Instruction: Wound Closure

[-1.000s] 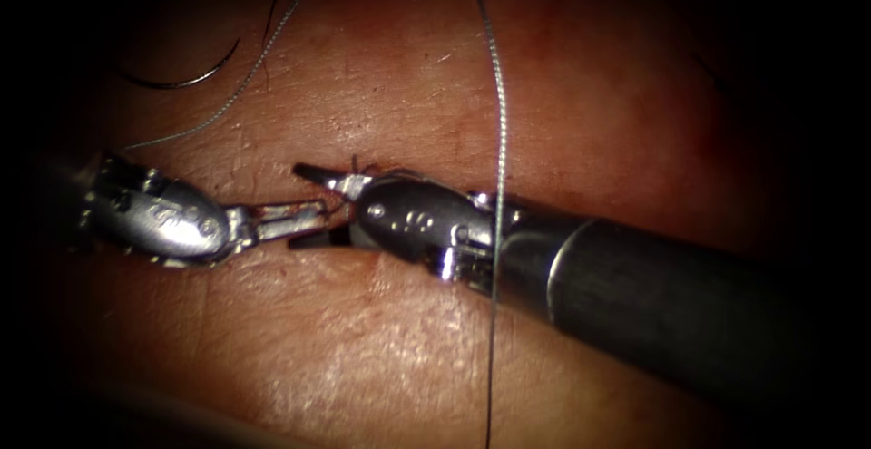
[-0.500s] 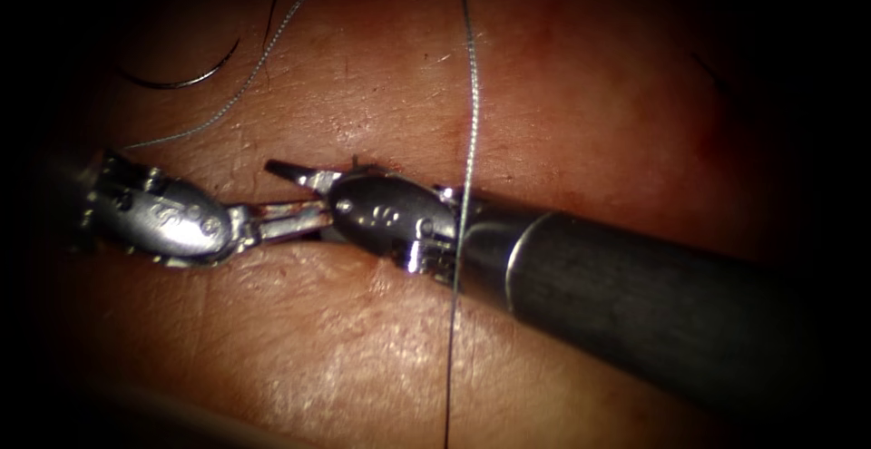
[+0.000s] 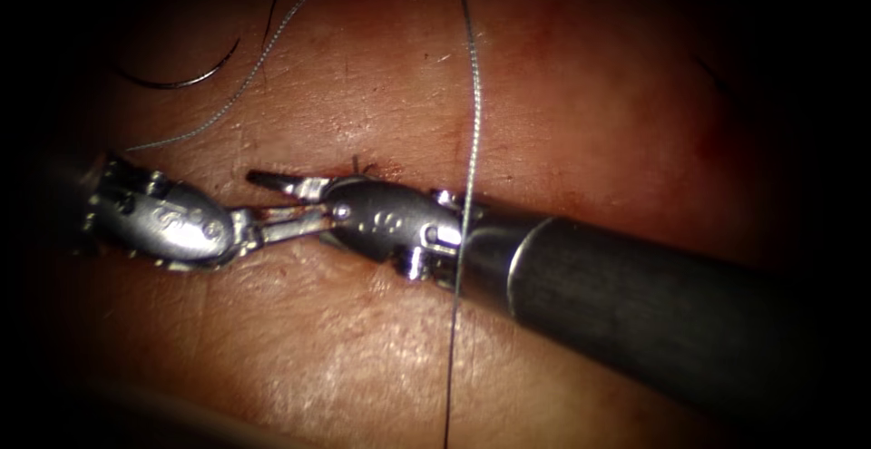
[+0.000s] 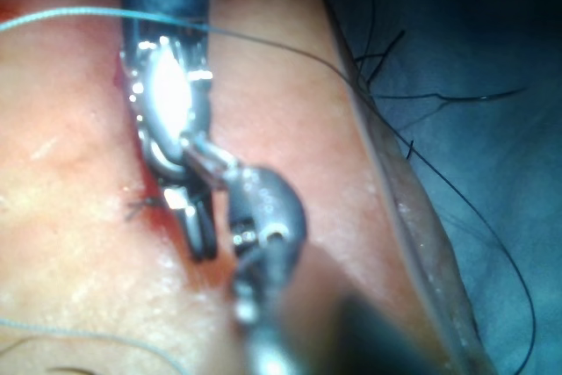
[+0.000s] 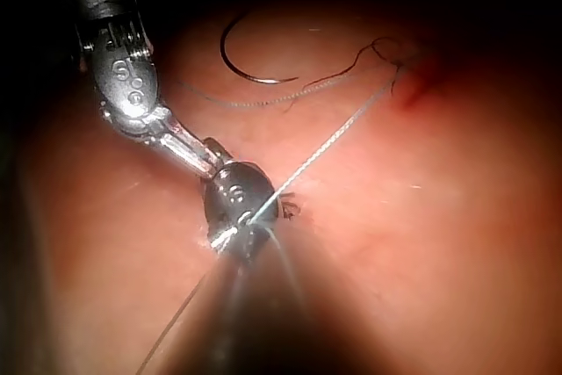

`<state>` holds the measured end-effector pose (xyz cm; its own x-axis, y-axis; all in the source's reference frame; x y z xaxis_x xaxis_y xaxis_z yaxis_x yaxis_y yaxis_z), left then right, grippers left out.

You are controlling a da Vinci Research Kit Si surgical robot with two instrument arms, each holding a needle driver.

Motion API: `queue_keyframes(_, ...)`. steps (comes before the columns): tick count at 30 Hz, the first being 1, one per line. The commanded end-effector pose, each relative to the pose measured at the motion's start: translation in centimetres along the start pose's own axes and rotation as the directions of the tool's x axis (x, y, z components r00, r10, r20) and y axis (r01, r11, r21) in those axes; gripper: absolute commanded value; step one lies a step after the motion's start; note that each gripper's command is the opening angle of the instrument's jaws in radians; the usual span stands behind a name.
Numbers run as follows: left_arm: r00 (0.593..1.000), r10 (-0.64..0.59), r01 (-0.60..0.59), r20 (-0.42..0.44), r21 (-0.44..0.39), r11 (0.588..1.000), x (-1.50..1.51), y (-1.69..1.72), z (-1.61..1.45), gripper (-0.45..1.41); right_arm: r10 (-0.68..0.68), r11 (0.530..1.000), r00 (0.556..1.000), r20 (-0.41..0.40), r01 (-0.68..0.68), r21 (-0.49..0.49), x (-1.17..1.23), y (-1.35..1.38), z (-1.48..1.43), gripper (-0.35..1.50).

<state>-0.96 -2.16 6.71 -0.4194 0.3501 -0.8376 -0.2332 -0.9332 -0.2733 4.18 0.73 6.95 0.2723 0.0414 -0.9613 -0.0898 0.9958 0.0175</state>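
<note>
— Needle (image 3: 181, 75) lies loose on the tissue (image 3: 363, 340), upper left of frame, in neither tool.

— My right tool (image 3: 295, 197) has slid leftward along the cut (image 3: 363, 170), jaws closed, holding nothing; left tool's (image 3: 288, 222) jaws I cannot tell. Thread (image 3: 472, 122) crosses my shaft.

Quick count: 2 shiny steel needle-driver tools, left tool (image 3: 286, 222) and right tool (image 3: 281, 181), 1 thin dark curved needle (image 3: 181, 77), 1 pale grey thread (image 3: 472, 141), 1 slab of pinkish-brown tissue (image 3: 363, 349).
</note>
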Motion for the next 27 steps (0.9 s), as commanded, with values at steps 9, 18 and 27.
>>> queue_keyframes(9, 1.0, -0.002, 0.002, 0.002, -0.005, 1.0, -0.08, 0.07, 0.0, -0.45, 0.0, 0.999, 0.999, 0.04, -0.002, 0.052, -0.04, -0.06, 0.04, -0.35)
queue_keyframes(18, 1.0, -0.017, 0.017, -0.016, 0.016, 1.0, -0.03, -0.17, -0.49, -0.45, 0.094, 0.995, 0.996, -0.003, -0.094, -0.036, -0.11, -0.31, -0.55, 1.48)
queue_keyframes(27, 1.0, -0.027, 0.028, -0.01, 0.062, 0.998, -0.2, -0.32, -1.08, -0.45, 0.102, 0.994, 0.995, 0.013, -0.101, -0.049, -0.15, -0.53, -1.32, 1.48)
